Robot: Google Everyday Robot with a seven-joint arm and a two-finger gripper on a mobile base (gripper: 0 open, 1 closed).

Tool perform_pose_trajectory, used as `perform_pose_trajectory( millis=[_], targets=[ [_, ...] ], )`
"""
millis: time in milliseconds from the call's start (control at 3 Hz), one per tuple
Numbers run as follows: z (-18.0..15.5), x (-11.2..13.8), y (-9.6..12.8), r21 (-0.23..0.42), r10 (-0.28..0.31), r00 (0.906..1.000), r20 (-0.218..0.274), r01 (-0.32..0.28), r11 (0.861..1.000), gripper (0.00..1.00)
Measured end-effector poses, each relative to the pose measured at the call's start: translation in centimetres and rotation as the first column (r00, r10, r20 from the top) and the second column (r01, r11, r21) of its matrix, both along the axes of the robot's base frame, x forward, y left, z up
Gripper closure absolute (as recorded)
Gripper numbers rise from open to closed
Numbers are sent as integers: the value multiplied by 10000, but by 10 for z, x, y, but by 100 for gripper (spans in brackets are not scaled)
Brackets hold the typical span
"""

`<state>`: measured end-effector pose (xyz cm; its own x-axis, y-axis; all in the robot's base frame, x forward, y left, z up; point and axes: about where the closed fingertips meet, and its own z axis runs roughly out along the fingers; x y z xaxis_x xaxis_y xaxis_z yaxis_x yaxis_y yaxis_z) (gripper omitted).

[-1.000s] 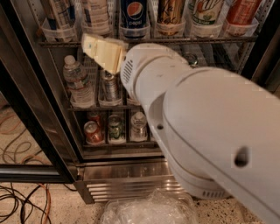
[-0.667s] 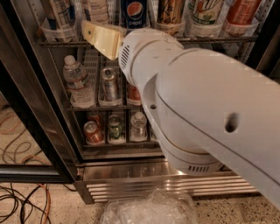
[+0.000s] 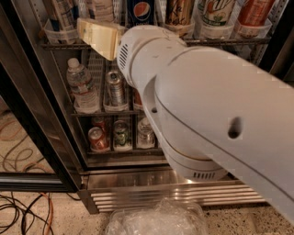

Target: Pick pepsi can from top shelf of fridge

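Camera view looks down past the bulky white arm at the stainless-steel drinks fridge with black door frame (image 3: 32, 124). The tall slim dark-blue pepsi can with its red-white-blue globe (image 3: 140, 10) stands on the grey wire top shelf (image 3: 229, 41), behind a clear plastic lane front, with only its lower part in frame. The cream-coloured pincer (image 3: 92, 32) sits left of the can and a little lower, about level with the shelf's front edge. Whether it is apart or together I cannot tell.

The risks, as I judge them:
- From this height the pincer could strike the rack edge or the plastic lane front rather than the can — it needs to rise first.
- A sideways approach may nudge the tan-and-brown can (image 3: 177, 13) just beside the pepsi, or the clear plastic cup (image 3: 59, 30) on the left.
- A tall, narrow can tips easily if it is pushed before it is gripped.
- The arm hides much of the shelf, so alignment is hard to check.
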<state>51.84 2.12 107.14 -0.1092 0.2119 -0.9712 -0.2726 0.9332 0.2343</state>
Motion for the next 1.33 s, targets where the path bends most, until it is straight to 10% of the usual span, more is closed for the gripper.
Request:
perform_pose_trajectory(
  millis=[667, 1333],
  targets=[
    [10, 13, 19, -696, 500, 9972, 547, -462, 9965, 36],
    [-3, 25, 5, -1364, 26, 9986, 521, 45, 9906, 41]
  ],
)
